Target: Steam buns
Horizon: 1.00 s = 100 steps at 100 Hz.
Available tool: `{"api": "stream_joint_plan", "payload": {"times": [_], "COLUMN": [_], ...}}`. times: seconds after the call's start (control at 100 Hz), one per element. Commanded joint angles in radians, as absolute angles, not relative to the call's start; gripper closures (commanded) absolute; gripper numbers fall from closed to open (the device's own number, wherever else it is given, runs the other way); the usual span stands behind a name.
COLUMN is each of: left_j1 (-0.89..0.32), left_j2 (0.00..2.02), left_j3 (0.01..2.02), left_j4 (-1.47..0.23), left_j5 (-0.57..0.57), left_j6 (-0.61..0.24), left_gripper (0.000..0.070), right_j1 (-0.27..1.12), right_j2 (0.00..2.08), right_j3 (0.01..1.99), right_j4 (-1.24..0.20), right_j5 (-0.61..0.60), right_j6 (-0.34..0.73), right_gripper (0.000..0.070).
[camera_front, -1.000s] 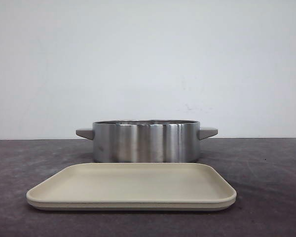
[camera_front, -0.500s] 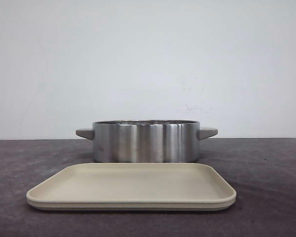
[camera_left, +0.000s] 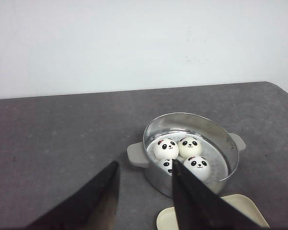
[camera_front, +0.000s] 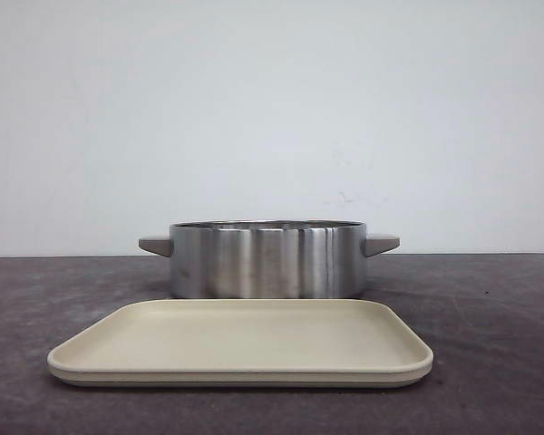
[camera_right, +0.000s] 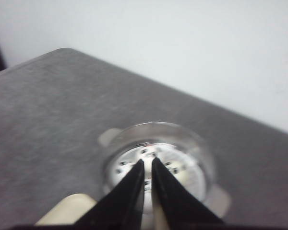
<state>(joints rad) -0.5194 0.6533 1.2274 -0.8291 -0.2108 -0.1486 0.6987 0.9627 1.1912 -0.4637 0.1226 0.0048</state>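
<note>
Four buns (camera_left: 181,155) sat dome-up, faces toward the left wrist camera, inside the steel pot (camera_left: 156,176). The left pincer (camera_left: 145,189) was spread; the right pincer (camera_right: 148,165) was nearly pressed together, empty.

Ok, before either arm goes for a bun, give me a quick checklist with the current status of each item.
1. Buns in the steamer pot: ok, four panda buns sit inside.
2. Pot uncovered: ok, no lid on it.
3. Beige tray free to receive buns: ok, nothing lies on it, and it sits in front of the pot.
4. Left gripper ready to grasp: ok, open and holding nothing.
5. Right gripper ready to grasp: not ok, fingertips nearly together.
6. Right gripper's height above the pot: ok, well above the rim.
</note>
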Motion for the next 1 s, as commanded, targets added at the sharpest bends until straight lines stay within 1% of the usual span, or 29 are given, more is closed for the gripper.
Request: {"api": "stream_joint_plan", "payload": {"times": [0.0, 0.15, 0.28, 0.42, 0.59, 0.78, 0.99], "left_j1": [-0.523, -0.523, -0.523, -0.523, -0.523, -0.523, -0.523], "left_j2": [0.659, 0.659, 0.659, 0.659, 0.659, 0.659, 0.659], "left_j3": [1.238, 1.238, 1.238, 1.238, 1.238, 1.238, 1.238], "left_j4": [-0.817, -0.816, -0.816, -0.816, -0.816, -0.816, -0.816], "left_j5": [-0.213, -0.213, -0.213, -0.213, -0.213, -0.213, -0.213], "left_j6": [-0.147, -0.147, -0.147, -0.147, -0.147, -0.147, -0.147], "left_gripper": [0.0526, 0.0526, 0.0526, 0.0526, 0.0526, 0.0526, 0.0526], "right_j1": [0.647, 0.498, 0.353, 0.232, 0.106, 0.034, 0.015], "right_j2": [0.920, 0.772, 0.627, 0.484, 0.345, 0.185, 0.015], "right_j3": [1.184, 1.074, 0.900, 0.689, 0.448, 0.210, 0.027], "right_j4": [-0.457, -0.433, -0.330, -0.212, -0.140, -0.101, -0.106], "right_j5": [0.105, 0.096, 0.093, 0.065, 0.039, -0.008, -0.091], "right_j6": [-0.084, -0.087, -0.072, 0.021, 0.112, 0.128, 0.148], "right_gripper": [0.0672, 0.0672, 0.0672, 0.0672, 0.0672, 0.0672, 0.0672]}}
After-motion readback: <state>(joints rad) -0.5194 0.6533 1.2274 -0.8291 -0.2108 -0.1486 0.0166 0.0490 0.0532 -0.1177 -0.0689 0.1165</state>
